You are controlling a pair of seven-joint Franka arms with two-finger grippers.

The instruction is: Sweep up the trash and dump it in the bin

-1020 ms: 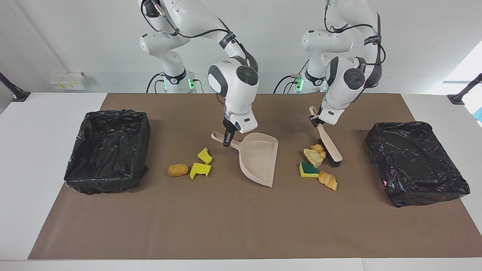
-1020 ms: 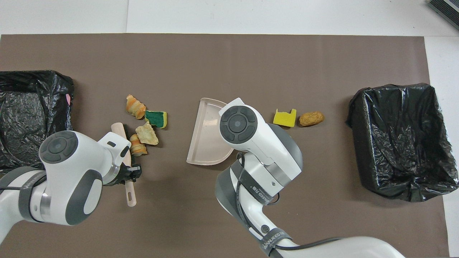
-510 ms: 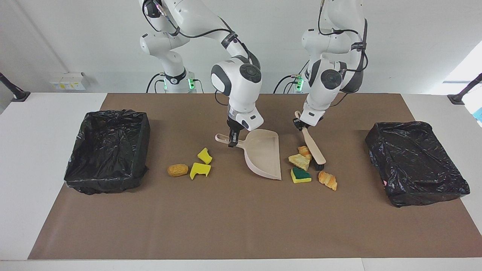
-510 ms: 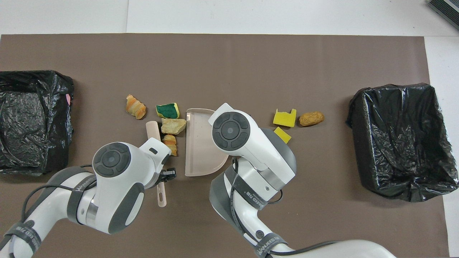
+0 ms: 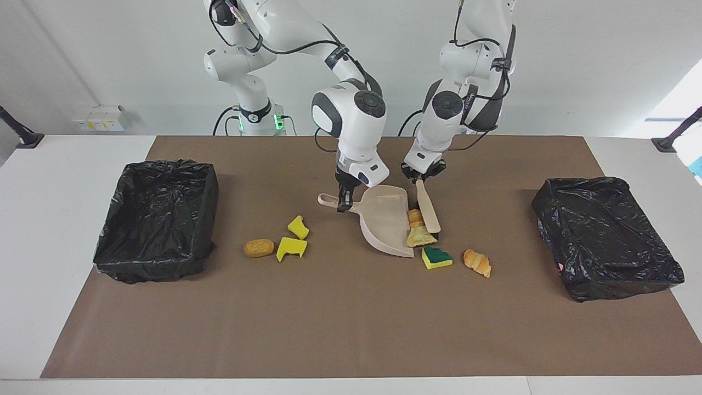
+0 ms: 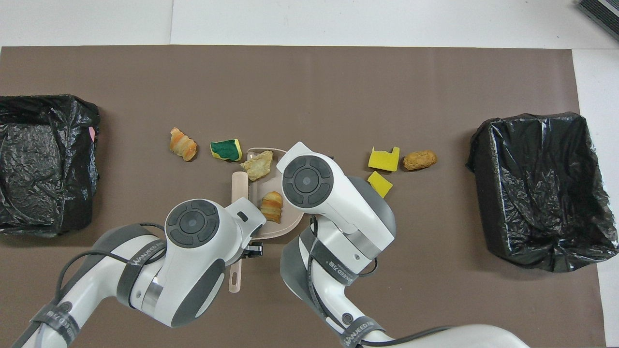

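Note:
My right gripper (image 5: 343, 202) is shut on the handle of the beige dustpan (image 5: 383, 220), which rests on the mat; my right wrist hides the handle in the overhead view. My left gripper (image 5: 420, 178) is shut on the beige hand brush (image 5: 428, 211), whose head stands at the pan's mouth. One pastry (image 6: 272, 206) lies in the dustpan (image 6: 290, 223) and another (image 6: 257, 165) sits on its lip. The green-and-yellow sponge (image 5: 436, 257) and a croissant (image 5: 477, 262) lie beside the pan, toward the left arm's end. Two yellow foam pieces (image 5: 298, 226) (image 5: 290, 248) and a brown nugget (image 5: 259, 248) lie toward the right arm's end.
A black-lined bin (image 5: 156, 216) stands at the right arm's end of the brown mat and another (image 5: 606, 236) at the left arm's end. Both show in the overhead view (image 6: 537, 188) (image 6: 46, 162).
My left gripper has swept the brush toward the dustpan, pushing two pastries onto it and nudging the sponge along. The pan has shifted a little toward the brush.

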